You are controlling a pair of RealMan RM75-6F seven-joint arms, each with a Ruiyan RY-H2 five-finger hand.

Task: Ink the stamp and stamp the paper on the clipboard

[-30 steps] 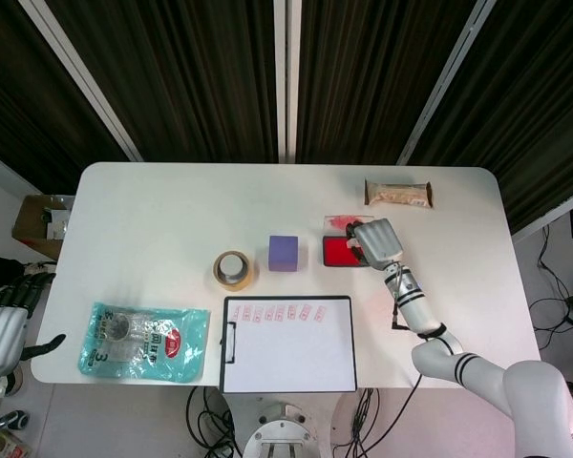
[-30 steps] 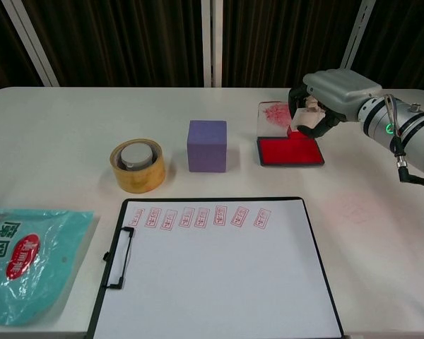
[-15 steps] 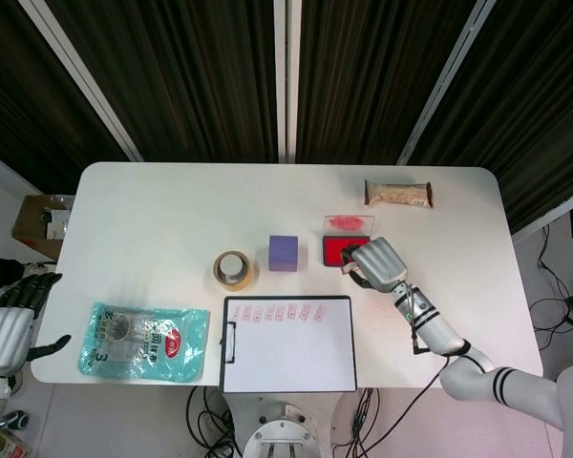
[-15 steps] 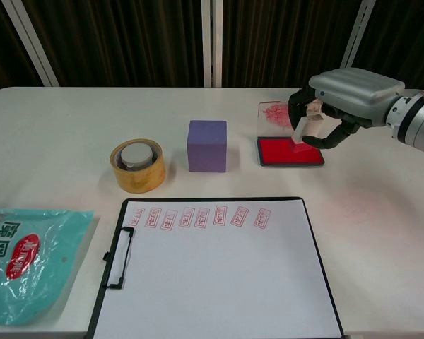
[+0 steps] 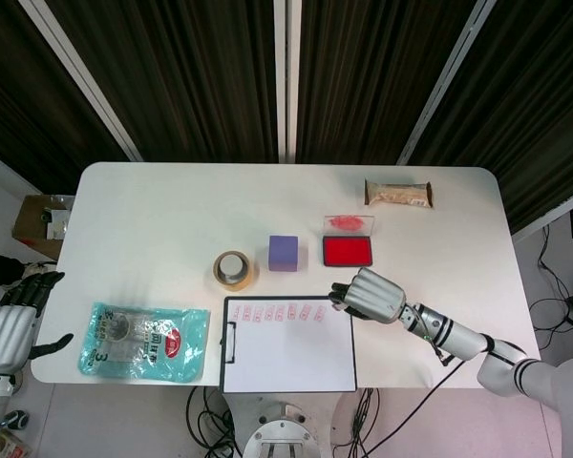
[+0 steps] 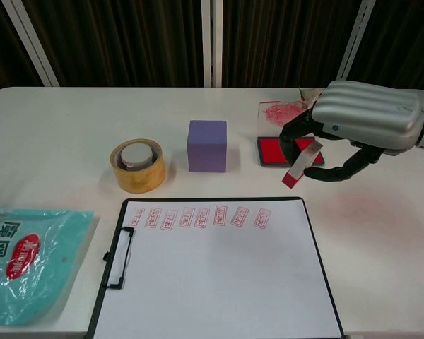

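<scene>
Two hands: right hand (image 6: 353,131) is gripping the stamp (image 6: 299,164) in its fingers (image 6: 297,131), tilted, red face down, hovering above the clipboard's (image 6: 219,272) upper right corner.
Left hand (image 5: 8,324): hanging off the worktop's (image 5: 172,210) left edge, fingers spread, holding nothing.
Ink pad (image 6: 275,152): lying open behind the stamp.
Paper (image 6: 219,282): carrying a row of red prints along its top.

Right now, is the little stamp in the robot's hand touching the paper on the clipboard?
Apart. The chest view shows the stamp, held tilted by the right hand, with its red end above the bare table beyond the clipboard's top edge.
</scene>
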